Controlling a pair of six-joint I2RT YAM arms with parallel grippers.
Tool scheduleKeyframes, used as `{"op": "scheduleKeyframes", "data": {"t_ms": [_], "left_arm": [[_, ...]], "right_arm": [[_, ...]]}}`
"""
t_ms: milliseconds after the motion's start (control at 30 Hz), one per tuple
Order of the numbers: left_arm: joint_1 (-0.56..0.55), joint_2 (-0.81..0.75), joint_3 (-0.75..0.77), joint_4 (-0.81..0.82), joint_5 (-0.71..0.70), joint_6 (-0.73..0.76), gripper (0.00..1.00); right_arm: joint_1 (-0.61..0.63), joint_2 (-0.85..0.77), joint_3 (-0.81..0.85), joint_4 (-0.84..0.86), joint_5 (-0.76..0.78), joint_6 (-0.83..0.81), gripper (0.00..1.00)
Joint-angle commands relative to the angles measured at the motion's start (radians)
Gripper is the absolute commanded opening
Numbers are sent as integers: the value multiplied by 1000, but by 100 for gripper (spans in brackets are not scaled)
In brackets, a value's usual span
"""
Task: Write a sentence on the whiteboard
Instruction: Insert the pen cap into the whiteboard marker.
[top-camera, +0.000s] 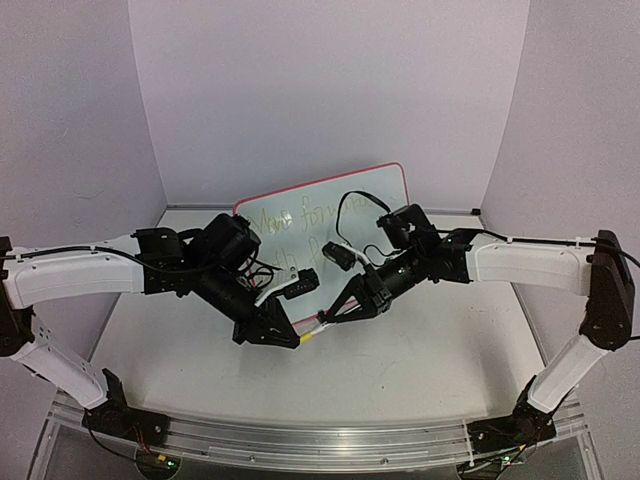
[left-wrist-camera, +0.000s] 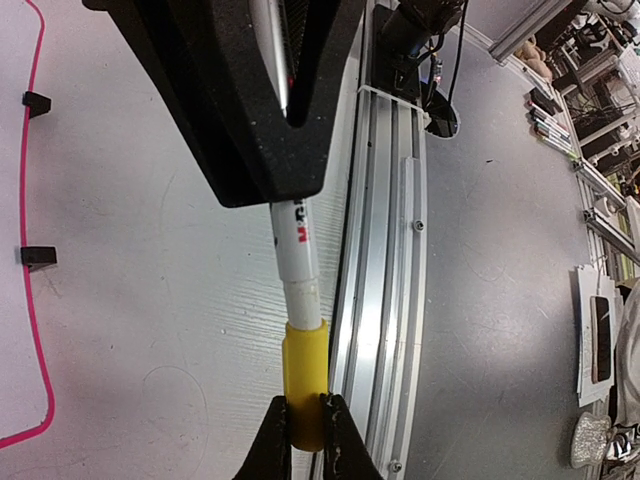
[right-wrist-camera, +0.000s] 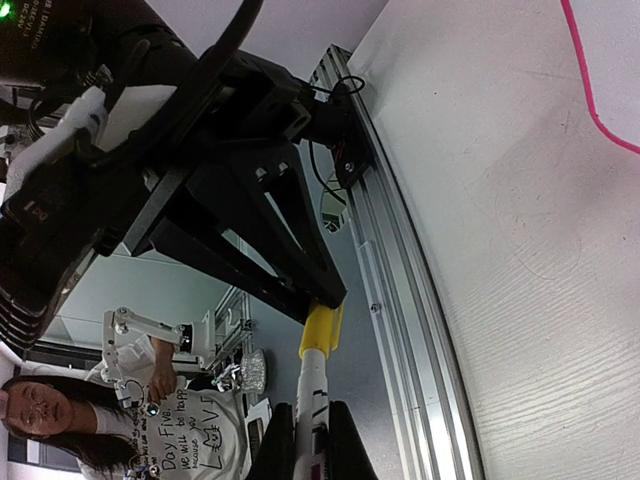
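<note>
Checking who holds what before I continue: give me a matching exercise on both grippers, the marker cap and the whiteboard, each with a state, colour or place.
Things:
1. left gripper
2. right gripper
3. marker cap
4. whiteboard

States, colours, places:
A. red-pink rim, behind both grippers
B. shut on the marker's white barrel
C. yellow, seated on the marker's end
D. shut on the marker cap

Pairs: 1-D, 2-B, 3-C, 4-A

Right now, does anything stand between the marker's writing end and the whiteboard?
Yes. The yellow cap covers the writing end of the marker, pinched by the left gripper while the right gripper clamps the barrel. The whiteboard stands behind both grippers.
</note>
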Motion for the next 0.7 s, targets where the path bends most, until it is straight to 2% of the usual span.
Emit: {"op": "scheduleKeyframes", "data": {"t_ms": [0,667], "left_arm": [[-12,6,37,168,60,-6,0],[-12,74,132,157,218,-38,0]], "right_arm": [[38,-9,32,114,-4,-22,0],[58,-6,6,116,-112,-112,0]]}}
